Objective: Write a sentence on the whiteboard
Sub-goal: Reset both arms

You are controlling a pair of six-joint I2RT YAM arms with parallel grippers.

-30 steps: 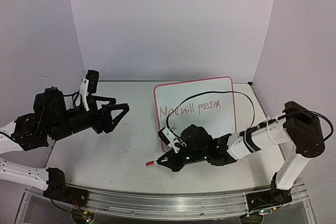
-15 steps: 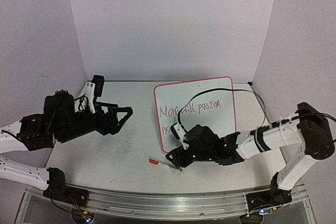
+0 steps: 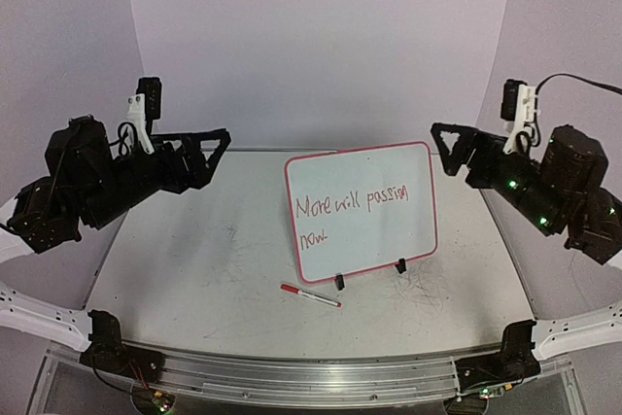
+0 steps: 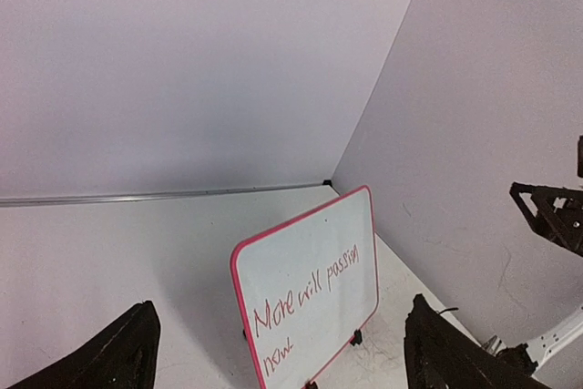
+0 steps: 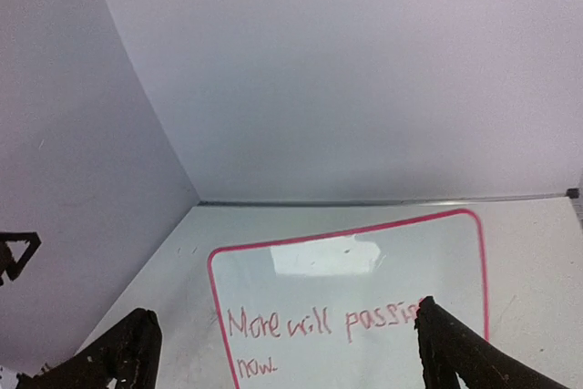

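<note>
A glossy white rectangular whiteboard [image 3: 389, 235] with a thin red-pink rim stands on two black clip feet [image 3: 399, 265] on the pale grey worktop [image 3: 194, 259]. The sentence [image 3: 350, 203] runs across the board's face in two short lines of thin red handwriting. A slim red-capped marker pen [image 3: 311, 295] lies just in front of the board's lower edge. The left gripper [image 3: 209, 155] and right gripper [image 3: 444, 150] hover off either side of the board, both released, jaws spread wide and grasping nothing.

the red marker [image 3: 310, 295] lies flat on the table [image 3: 194, 269], just in front of a black clip foot [image 3: 339, 282] of the whiteboard [image 3: 389, 230]. behind the marker, the board carries the sentence [image 3: 352, 205] in two red lines. the left gripper [image 3: 216, 155] and right gripper [image 3: 442, 150] hang raised, well apart from the marker on either side, jaws spread and empty.
</note>
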